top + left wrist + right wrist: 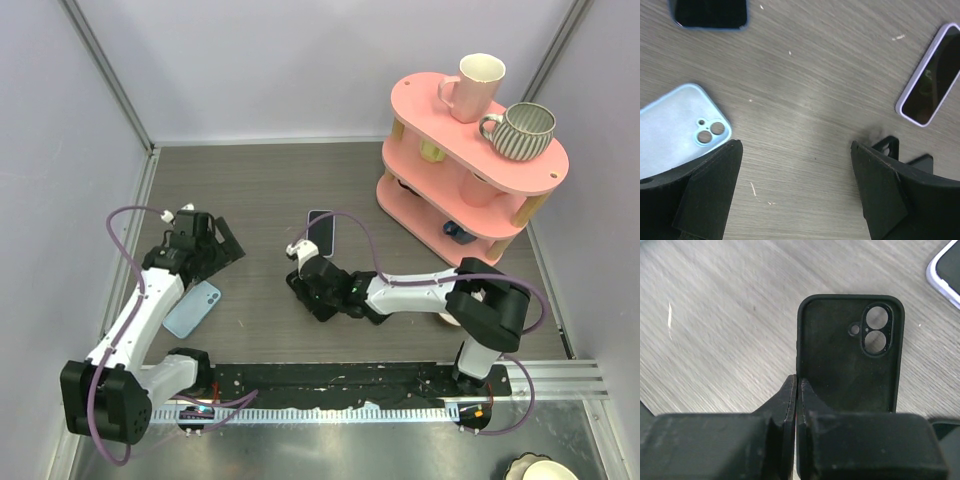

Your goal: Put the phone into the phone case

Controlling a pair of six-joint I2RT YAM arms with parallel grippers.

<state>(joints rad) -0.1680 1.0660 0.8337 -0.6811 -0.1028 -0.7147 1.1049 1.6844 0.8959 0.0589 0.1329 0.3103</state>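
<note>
Only up close: right hand (797,385) tight on black case (850,365)

Left gripper (795,146) spread wide (right gripper (797,384) pinched tight).

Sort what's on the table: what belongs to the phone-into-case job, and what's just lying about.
Job:
phone
black case
right gripper, jaws shut on the black case

Lying about:
light blue case
pink shelf
pale mug
striped mug
</note>
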